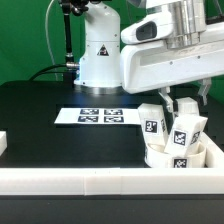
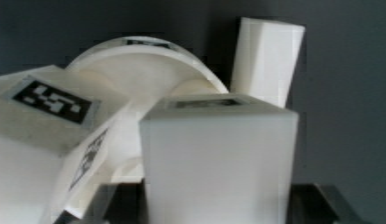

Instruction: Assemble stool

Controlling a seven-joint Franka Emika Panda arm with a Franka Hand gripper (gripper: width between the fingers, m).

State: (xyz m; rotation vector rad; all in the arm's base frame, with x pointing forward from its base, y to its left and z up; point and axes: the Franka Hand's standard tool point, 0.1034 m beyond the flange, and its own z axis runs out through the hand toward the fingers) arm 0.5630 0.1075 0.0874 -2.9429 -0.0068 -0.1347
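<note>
My hand point(image 1: 180, 100) stands over the stool point(image 1: 172, 140) at the exterior view's right, close against the long white border rail point(image 1: 100, 181) along the near edge of the black table point(image 1: 50, 130); the marker board point(image 1: 100, 116) lies flat toward the middle of the table, well apart from the work; the seat point(image 2: 145, 75) rests by the rail with blocky tagged legs standing up from it; three legs are visible in the exterior view; in the wrist view one leg point(image 2: 222, 150) fills the foreground directly between my finger positions, a piece of the white border rail lies behind it, and a tagged part point(image 2: 57, 105) tilts at one side; my jaws are partly closed and appear, in my judgement, to be set around the foreground leg, though the finger pads themselves are barely visible at the picture's lower edge and I cannot confirm firm contact; the step in hand I judge to be seating or turning this leg into the seat; to do it well I should keep the grip square on the leg's flat faces, hold the leg's axis upright against the seat, and brace the seat against the rail so it does not turn; the neighbouring legs stand near, so my fingers need clearance; a tilted leg could bind rather than seat
</note>
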